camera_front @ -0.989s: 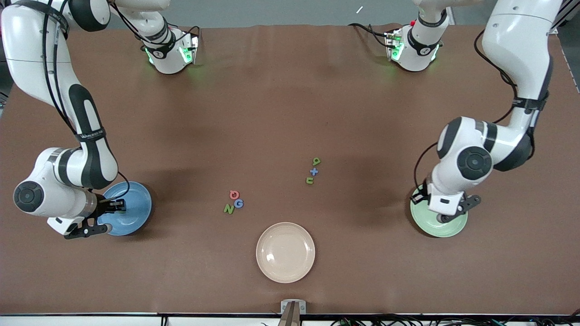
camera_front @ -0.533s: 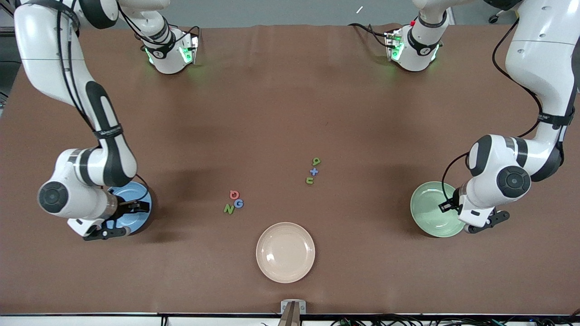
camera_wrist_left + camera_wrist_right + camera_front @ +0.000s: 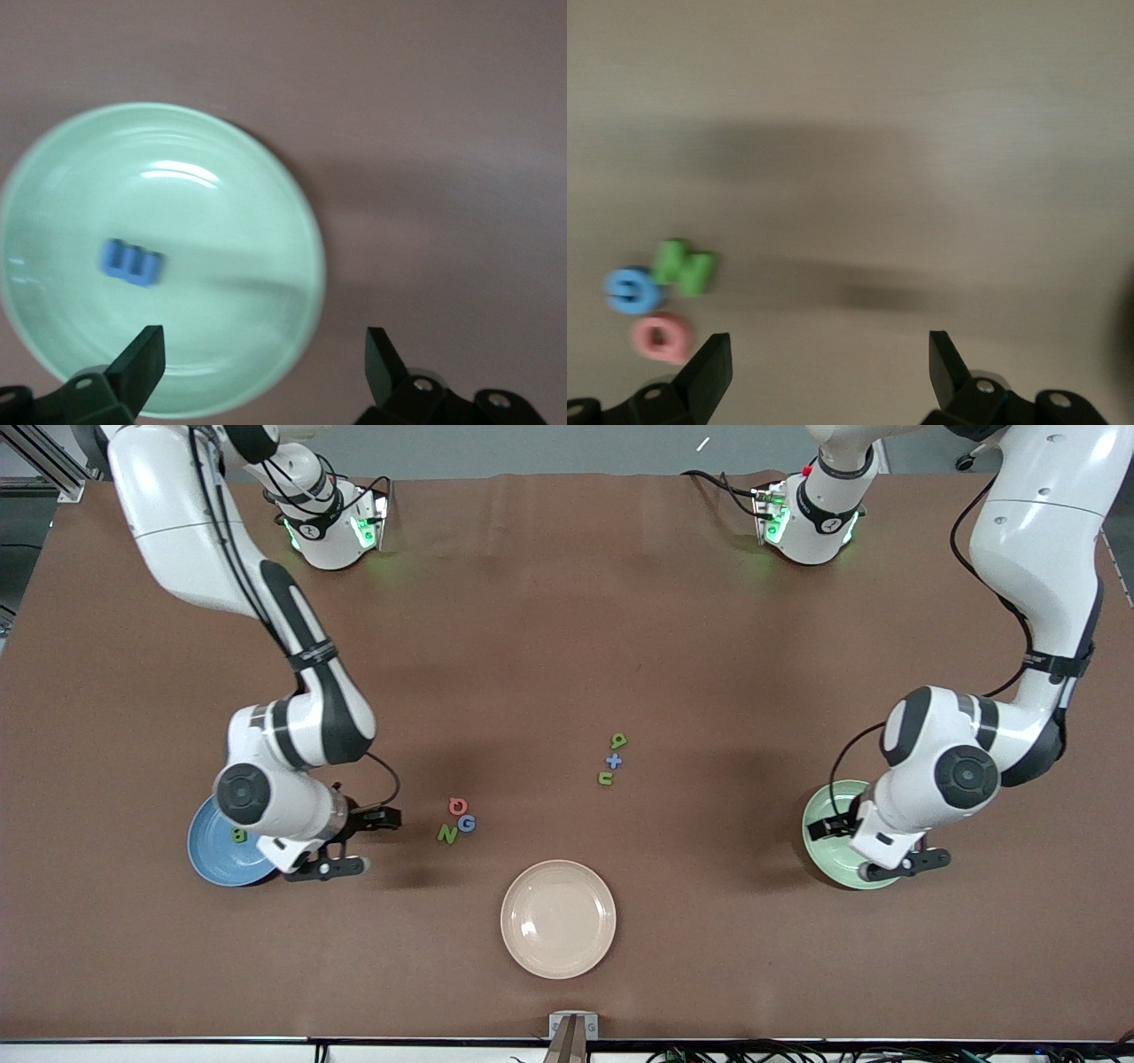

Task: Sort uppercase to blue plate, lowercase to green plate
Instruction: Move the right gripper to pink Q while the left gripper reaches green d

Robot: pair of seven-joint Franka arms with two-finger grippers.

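While both arms are out over the table, counts: three round glossy plates, eight foam letters.

Sky-blue plate (image 3: 213, 859) at the right arm's end holds one capital, the green B (image 3: 237, 834). Pale mint-green plate (image 3: 159, 257) at the left arm's end holds one lowercase, the blue m (image 3: 130, 262). Beige plate (image 3: 558, 919) holds nothing, nearest the front camera.

Loose on the brown table (image 3: 567, 646): three capitals touching in a clump, with red D-like letter (image 3: 458, 806) at 12 o'clock, blue G (image 3: 467, 824) at 4, green N (image 3: 447, 833) at 7. Three lowercase in a short column: green q-like letter (image 3: 618, 740), blue x (image 3: 613, 761), green u (image 3: 605, 778).

Right gripper (image 3: 359, 840) sits over bare table between the blue plate and the capitals, fingers (image 3: 709, 376) apart, empty. Left gripper (image 3: 266, 372) is over the green plate's rim, fingers apart, empty.
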